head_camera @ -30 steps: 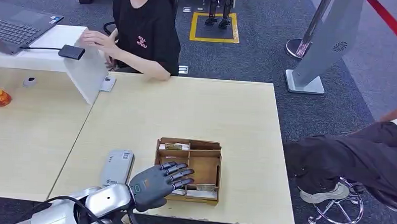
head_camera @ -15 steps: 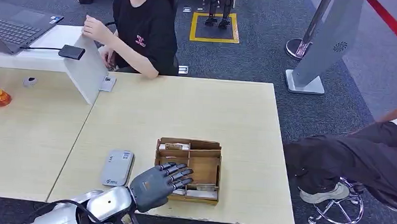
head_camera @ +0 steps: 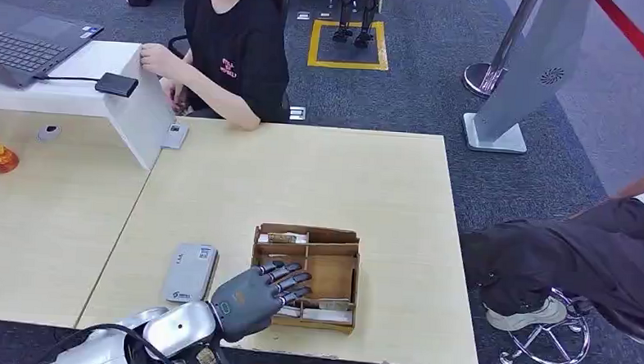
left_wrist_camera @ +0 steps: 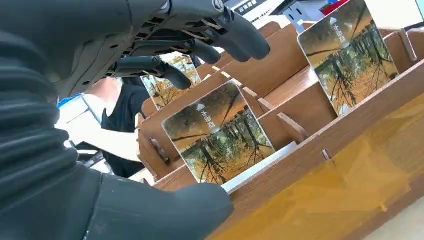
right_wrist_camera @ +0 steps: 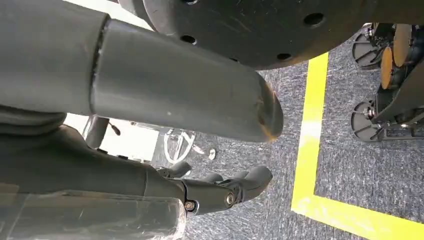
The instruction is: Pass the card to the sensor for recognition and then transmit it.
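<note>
Item: left hand [head_camera: 252, 298], at 6 o'clock on the table [head_camera: 303, 173], hovering over the near-left corner of the wooden card box [head_camera: 344, 269]. Fingers spread and empty, pointing toward 2 o'clock; in the left wrist view the fingers [left_wrist_camera: 200, 47] arch above the cards without contact

Item: card [left_wrist_camera: 217, 135], printed with a forest picture, standing on edge in the box's nearest slot, leaning back, its top edge free. It sits directly beneath the spread fingers, between them and the thumb. Further cards of the same print stand in slots beside it and behind. Judged the likely pick: the hand needs to drop and pinch the upper edge

Item: sensor [head_camera: 190, 272], grey flat reader lying at 9 o'clock of the box, just beside the left hand; long axis runs 12 to 6

Item: right hand [right_wrist_camera: 225, 190], hanging low over grey carpet, fingers open and extended, holding nothing. Left hand is far nearer the card

Item: a person [head_camera: 234, 47] seated at 11 o'clock, beyond the table
</note>
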Robot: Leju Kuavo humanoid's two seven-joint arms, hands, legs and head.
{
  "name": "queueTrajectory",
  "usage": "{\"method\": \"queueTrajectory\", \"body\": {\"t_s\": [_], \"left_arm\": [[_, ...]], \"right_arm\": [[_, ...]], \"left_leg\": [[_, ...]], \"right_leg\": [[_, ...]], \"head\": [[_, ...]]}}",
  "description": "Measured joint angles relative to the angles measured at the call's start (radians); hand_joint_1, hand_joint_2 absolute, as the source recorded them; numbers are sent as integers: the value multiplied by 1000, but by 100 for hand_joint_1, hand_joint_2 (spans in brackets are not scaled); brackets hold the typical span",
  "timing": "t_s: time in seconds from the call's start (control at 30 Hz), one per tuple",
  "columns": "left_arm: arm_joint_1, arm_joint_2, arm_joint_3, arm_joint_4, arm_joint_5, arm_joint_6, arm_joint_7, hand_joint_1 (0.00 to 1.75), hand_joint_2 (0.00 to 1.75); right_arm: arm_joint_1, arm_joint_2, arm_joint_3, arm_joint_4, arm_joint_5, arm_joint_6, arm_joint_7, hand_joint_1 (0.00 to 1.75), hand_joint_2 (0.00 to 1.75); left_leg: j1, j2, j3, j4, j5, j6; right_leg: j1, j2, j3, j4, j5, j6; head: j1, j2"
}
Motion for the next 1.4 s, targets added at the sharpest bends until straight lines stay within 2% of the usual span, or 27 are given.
{"method": "queueTrajectory", "body": {"t_s": [0.37, 0.83, 1.4], "left_arm": [[-18, 1, 0, 2, -2, -13, 0, 30, 175], [-20, 2, 1, 5, -29, 5, 31, 30, 175], [-24, 50, 1, 5, -38, -3, 31, 31, 175]], "right_arm": [[0, 0, 0, 0, 3, 2, 0, 0, 0], [0, 0, 0, 0, 3, 1, 0, 0, 0], [0, 0, 0, 0, 6, 1, -3, 0, 0]], "left_leg": [[0, 0, 0, 0, 0, 0], [0, 0, 0, 0, 0, 0], [0, 0, 0, 0, 0, 0]], "right_leg": [[0, 0, 0, 0, 0, 0], [0, 0, 0, 0, 0, 0], [0, 0, 0, 0, 0, 0]], "head": [[0, 0], [0, 0], [0, 0]]}}
